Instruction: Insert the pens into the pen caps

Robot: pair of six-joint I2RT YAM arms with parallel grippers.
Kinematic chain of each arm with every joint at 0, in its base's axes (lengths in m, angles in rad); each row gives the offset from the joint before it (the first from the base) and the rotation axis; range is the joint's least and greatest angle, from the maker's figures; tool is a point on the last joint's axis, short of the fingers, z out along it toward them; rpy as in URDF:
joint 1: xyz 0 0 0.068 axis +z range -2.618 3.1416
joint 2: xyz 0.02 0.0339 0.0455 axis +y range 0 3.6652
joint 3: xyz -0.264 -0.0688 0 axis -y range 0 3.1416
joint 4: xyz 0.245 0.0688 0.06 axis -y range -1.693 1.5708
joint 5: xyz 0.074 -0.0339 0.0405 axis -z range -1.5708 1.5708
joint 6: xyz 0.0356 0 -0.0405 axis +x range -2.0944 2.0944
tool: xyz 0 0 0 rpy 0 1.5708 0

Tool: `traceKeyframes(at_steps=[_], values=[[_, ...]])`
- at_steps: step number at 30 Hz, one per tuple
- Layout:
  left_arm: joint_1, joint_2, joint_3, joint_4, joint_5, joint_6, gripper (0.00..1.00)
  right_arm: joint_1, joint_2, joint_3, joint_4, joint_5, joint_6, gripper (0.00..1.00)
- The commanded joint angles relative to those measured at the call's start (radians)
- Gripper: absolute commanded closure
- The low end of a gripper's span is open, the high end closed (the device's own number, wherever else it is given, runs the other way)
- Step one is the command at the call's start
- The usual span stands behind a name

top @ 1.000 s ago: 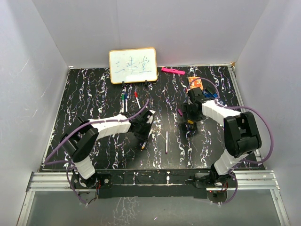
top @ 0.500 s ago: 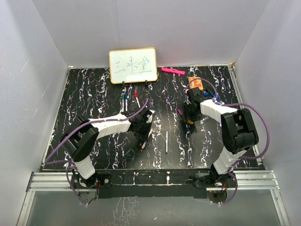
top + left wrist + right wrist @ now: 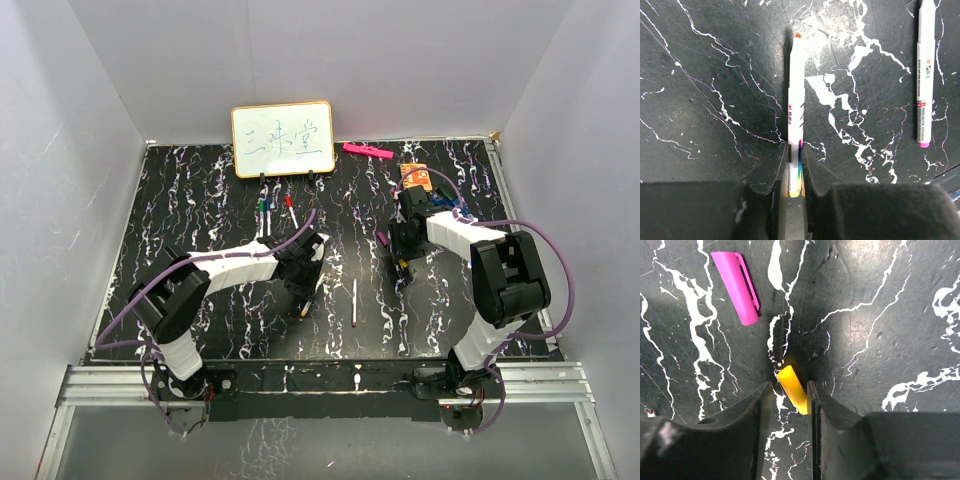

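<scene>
The left hand point(image 3: 794, 150) is clenching a pen point(image 3: 795, 100) near its rear end, with its fingers point(image 3: 775, 167) pressing on both sides of the barrel. The pen is sticking straight out ahead of the hand, its orange tip point(image 3: 798, 36) pointing away. Whether the tip is touching the bench point(image 3: 700, 100) or hanging just above it, I cannot tell. A second pen point(image 3: 925, 75) is lying loose on the bench to the right of this hand, roughly parallel to the held one, with its pink end nearer the camera.

The right hand point(image 3: 789, 385) is sitting low over the bench with its fingers point(image 3: 752, 420) released, straddling the yellow cap point(image 3: 794, 390). The cap is lying slanted between them. Its near end is touching the finger on the right of the wrist view, while a strip of bench is showing between the cap and the other finger. A pink cap point(image 3: 736, 287) is lying beyond the hand and off to the left in that view, apart from the fingers.

In the top view the two hands are standing apart, with the second pen lying between them. Other pens point(image 3: 265, 212) are lying in front of the whiteboard point(image 3: 283, 139).
</scene>
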Motion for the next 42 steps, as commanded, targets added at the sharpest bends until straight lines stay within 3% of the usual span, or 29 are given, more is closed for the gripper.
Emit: traceKeyframes(at_steps=[1, 6, 15, 19, 22, 26, 35, 42], values=[[0.022, 0.079, -0.056, -0.119, -0.104, 0.044, 1.00, 0.003, -0.044, -0.014, -0.039, -0.011, 0.022, 0.71], [0.022, 0.074, -0.047, -0.126, -0.109, 0.051, 1.00, 0.006, -0.022, -0.012, -0.044, -0.006, 0.027, 0.83], [0.024, 0.065, -0.050, -0.128, -0.115, 0.049, 1.00, 0.038, 0.033, -0.003, -0.059, 0.080, 0.048, 0.73], [0.024, 0.067, -0.047, -0.127, -0.115, 0.049, 1.00, 0.048, 0.076, -0.003, -0.063, 0.105, 0.054, 0.73], [0.025, 0.065, -0.048, -0.127, -0.117, 0.049, 1.00, 0.053, 0.084, -0.001, -0.066, 0.108, 0.055, 0.81], [0.025, 0.062, -0.051, -0.125, -0.120, 0.048, 1.00, 0.056, 0.107, 0.004, -0.070, 0.110, 0.064, 1.00], [0.026, 0.057, -0.058, -0.122, -0.135, 0.051, 1.00, 0.072, 0.113, -0.002, -0.047, 0.131, 0.081, 1.00], [0.025, -0.003, -0.060, -0.080, -0.129, 0.050, 1.00, 0.072, -0.029, 0.016, -0.055, 0.198, 0.116, 1.00]])
